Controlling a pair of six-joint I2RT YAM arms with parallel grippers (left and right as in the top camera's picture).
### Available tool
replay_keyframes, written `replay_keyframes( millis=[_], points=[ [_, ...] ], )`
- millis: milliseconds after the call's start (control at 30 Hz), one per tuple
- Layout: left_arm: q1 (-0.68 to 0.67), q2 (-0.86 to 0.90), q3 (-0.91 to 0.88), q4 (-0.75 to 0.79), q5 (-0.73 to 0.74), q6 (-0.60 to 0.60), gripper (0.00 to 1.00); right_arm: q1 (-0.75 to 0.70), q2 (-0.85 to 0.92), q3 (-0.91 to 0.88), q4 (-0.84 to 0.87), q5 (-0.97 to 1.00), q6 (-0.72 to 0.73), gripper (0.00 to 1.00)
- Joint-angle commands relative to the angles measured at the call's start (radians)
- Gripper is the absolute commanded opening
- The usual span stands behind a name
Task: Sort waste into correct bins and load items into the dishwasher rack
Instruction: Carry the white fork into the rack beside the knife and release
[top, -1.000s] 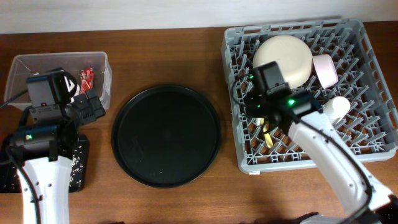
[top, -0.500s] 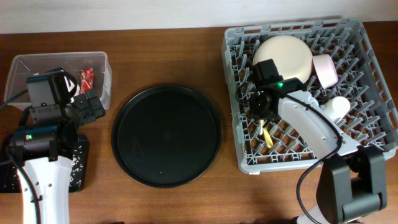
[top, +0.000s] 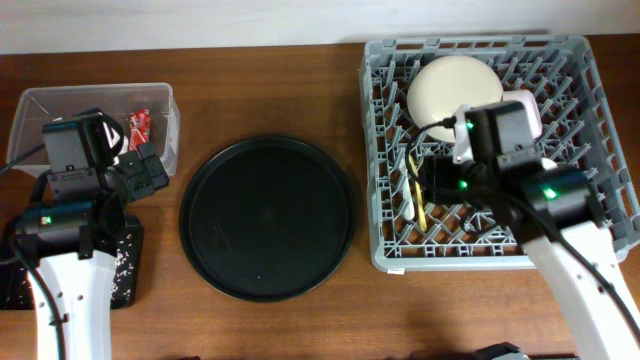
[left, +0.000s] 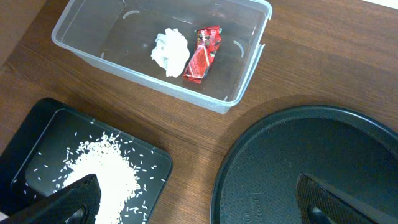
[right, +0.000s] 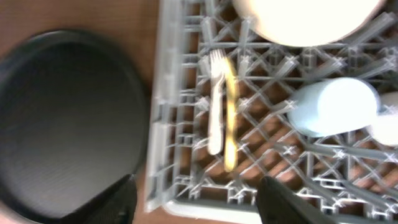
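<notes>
Dishwasher rack (top: 390, 215) holds one plate (top: 455, 88), three cups, two utensils (right: 230, 118).

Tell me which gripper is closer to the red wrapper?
Left. The left gripper hovers beside the clear tub holding the red wrapper; the right gripper is far off, over the dishwasher rack.

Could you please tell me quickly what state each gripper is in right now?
Left gripper: open, holding nothing.
Right gripper: open, holding nothing.
</notes>
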Motion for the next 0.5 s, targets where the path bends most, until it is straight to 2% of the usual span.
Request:
replay_keyframes(
  millis=[0, 33, 67, 167, 333, 467],
  points=[
    [0.002, -0.005, 0.013, 0.001, -0.007, 0.003, 0.99, 0.005, -0.015, 0.018, -0.035, -0.211, -0.006, 0.33],
    [0.002, -0.005, 0.013, 0.001, -0.007, 0.003, 0.99, 0.006, -0.004, 0.012, -0.045, -0.220, -0.006, 0.12],
    [0.002, -0.005, 0.013, 0.001, -0.007, 0.003, 0.99, 0.009, 0.007, 0.005, -0.050, -0.220, -0.006, 0.04],
    [0.002, -0.005, 0.013, 0.001, -0.007, 0.003, 0.99, 0.061, 0.074, -0.062, -0.024, -0.220, -0.006, 0.04],
    [0.002, -0.005, 0.013, 0.001, -0.007, 0.003, 0.99, 0.218, 0.300, -0.159, 0.158, -0.217, -0.006, 0.04],
    [0.002, -0.005, 0.013, 0.001, -0.007, 0.003, 0.99, 0.227, 0.423, -0.159, 0.178, -0.200, -0.006, 0.04]
  ],
)
